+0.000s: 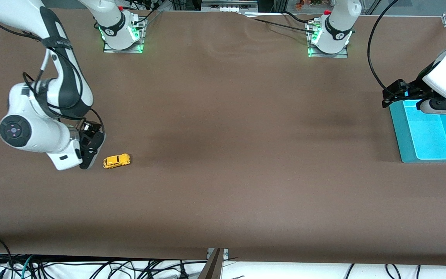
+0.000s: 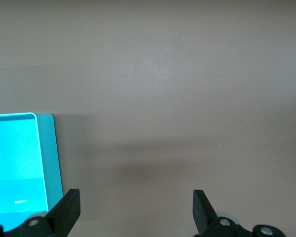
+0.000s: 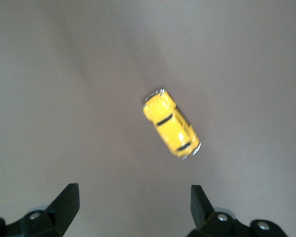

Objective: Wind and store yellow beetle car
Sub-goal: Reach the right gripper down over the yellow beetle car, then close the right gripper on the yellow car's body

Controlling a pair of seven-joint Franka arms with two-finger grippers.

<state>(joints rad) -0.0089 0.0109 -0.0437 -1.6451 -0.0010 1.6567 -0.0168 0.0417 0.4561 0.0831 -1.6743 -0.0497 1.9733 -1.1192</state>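
Note:
The yellow beetle car (image 1: 117, 161) stands on its wheels on the brown table, toward the right arm's end. It also shows in the right wrist view (image 3: 171, 123), lying clear of the fingers. My right gripper (image 1: 86, 162) is open and empty, well above the table near the car; in its own view (image 3: 133, 195) nothing lies between the jaws. My left gripper (image 1: 387, 101) is open and empty, up at the edge of a teal bin (image 1: 405, 143). In its own view (image 2: 135, 200) only bare table lies between the jaws.
The teal bin stands at the left arm's end of the table and holds nothing that I can see; its rim shows in the left wrist view (image 2: 50, 158). The arm bases (image 1: 122, 35) (image 1: 329, 38) stand along the table's back edge.

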